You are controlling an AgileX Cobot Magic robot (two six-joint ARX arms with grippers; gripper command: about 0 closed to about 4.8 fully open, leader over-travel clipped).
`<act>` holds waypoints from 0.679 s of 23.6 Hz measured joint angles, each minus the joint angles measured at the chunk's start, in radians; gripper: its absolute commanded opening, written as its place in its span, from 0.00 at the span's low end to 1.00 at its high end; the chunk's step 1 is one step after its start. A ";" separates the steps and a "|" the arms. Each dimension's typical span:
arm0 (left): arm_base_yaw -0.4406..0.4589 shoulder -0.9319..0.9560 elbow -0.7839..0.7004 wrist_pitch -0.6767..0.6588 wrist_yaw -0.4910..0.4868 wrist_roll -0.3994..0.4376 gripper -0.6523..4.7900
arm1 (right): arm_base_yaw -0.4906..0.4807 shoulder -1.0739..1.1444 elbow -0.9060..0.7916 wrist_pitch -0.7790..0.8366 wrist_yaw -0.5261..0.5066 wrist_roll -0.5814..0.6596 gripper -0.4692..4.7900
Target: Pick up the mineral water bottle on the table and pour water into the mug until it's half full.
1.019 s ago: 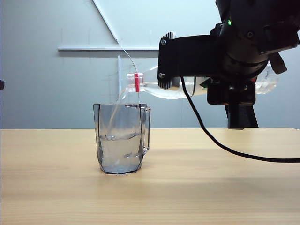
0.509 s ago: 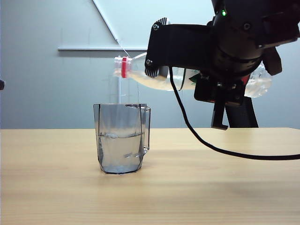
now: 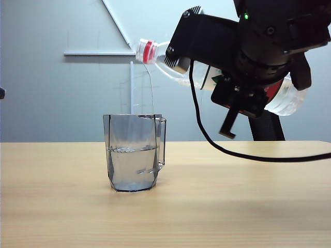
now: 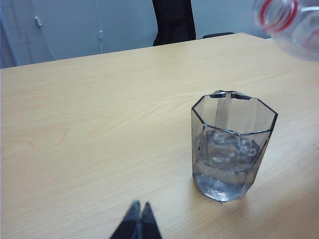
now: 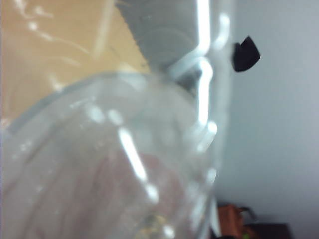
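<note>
The mug (image 3: 134, 152), smoky-grey and faceted, stands on the table (image 3: 232, 206) with water (image 3: 133, 168) up to roughly half its height. Above and to the right of it my right gripper (image 3: 178, 59) is shut on the mineral water bottle (image 3: 287, 98). The bottle is tilted, with its red neck ring (image 3: 148, 51) raised higher than its base. In the right wrist view the clear bottle (image 5: 124, 164) fills the picture. My left gripper (image 4: 139, 211) is shut and empty over the table (image 4: 75, 124), a short way from the mug (image 4: 232, 149). The bottle mouth (image 4: 276, 15) shows above the mug.
A black cable (image 3: 243, 155) hangs from the right arm and runs off over the table's right side. A dark chair back (image 4: 173, 20) stands behind the table's far edge. A grey wall lies behind.
The right wrist has rolled and the bottle's neck has swung up from lying level over the mug's rim. The mug and the left gripper have not moved.
</note>
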 measured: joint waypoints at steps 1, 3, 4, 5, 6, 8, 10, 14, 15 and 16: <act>0.000 0.000 0.000 0.000 0.000 0.000 0.12 | 0.000 0.000 0.000 0.000 0.001 0.055 0.48; 0.000 0.000 0.000 0.000 0.000 0.000 0.12 | 0.000 0.000 -0.001 0.000 0.001 0.121 0.48; 0.000 0.000 0.000 0.000 0.000 0.000 0.12 | 0.000 0.000 -0.002 0.001 0.001 0.156 0.48; 0.000 0.000 0.000 0.000 0.000 0.000 0.12 | 0.001 0.000 -0.006 0.001 0.000 0.205 0.46; 0.000 0.000 0.000 0.000 0.000 0.000 0.12 | 0.005 -0.001 -0.013 0.002 -0.004 0.253 0.46; 0.000 0.000 0.000 0.000 0.000 0.000 0.12 | 0.013 -0.002 -0.025 0.001 -0.007 0.323 0.46; 0.000 0.000 0.000 0.000 0.000 0.000 0.12 | 0.025 -0.002 -0.033 0.001 -0.010 0.403 0.46; 0.000 0.000 0.000 0.000 0.000 0.000 0.12 | 0.023 -0.005 -0.056 0.008 -0.067 0.654 0.46; 0.000 0.000 0.000 0.000 0.000 0.000 0.12 | 0.023 -0.005 -0.056 0.008 -0.083 0.682 0.46; 0.000 0.000 0.000 0.000 0.000 0.000 0.12 | 0.023 -0.006 -0.057 0.008 -0.096 0.705 0.46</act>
